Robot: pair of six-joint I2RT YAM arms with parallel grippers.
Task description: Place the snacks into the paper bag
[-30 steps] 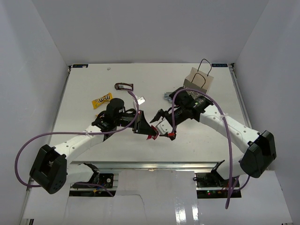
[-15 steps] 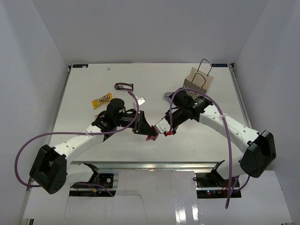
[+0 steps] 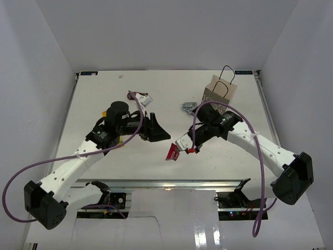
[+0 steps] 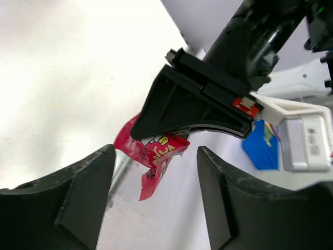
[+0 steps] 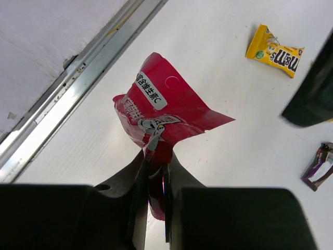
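I see my right tool (image 3: pixel 178 147) pinching a red snack packet (image 3: pixel 171 153) near the desk's (image 3: pixel 104 94) front edge, with the paper bag (image 3: pixel 220 92) upright behind.

The left arm (image 3: pixel 67 167) and right arm (image 3: pixel 260 146) are built alike, with smooth white links, black motor housings at the joints, and chunky black base blocks at 7 and 5 o'clock of the top view. A thin purple cable (image 3: pixel 261 182) loops loosely off each. The left claw (image 4: pixel 156 156) has matte black, rough-grained fingers. The right claw (image 5: pixel 156 161) is black too, and its white body carries a grey printed label and a small red tab.
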